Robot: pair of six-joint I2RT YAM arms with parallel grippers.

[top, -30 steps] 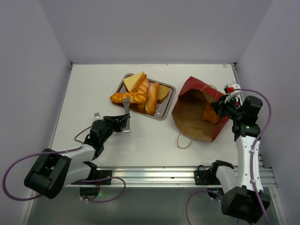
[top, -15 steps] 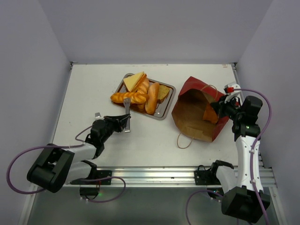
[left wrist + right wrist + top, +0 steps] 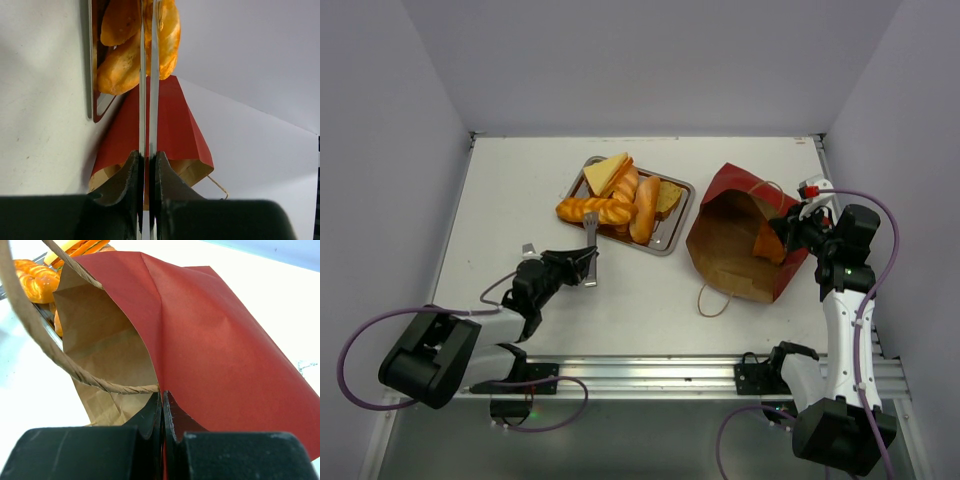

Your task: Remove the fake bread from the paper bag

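On desk [image 3: 520,190], right: paper bag [image 3: 735,255] was held agape, rim clamped by right pincer [image 3: 782,228], presumably for access. On tray [image 3: 660,247], fake bread [image 3: 620,200] was stacked; left pincer [image 3: 589,245] was noted nearby, all but closed, metal tongs between its fingers.

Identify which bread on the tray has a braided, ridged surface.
The braided loaf, lying crosswise at the left edge of the tray; the long loaf beside it is smooth, and the toast slices are flat.
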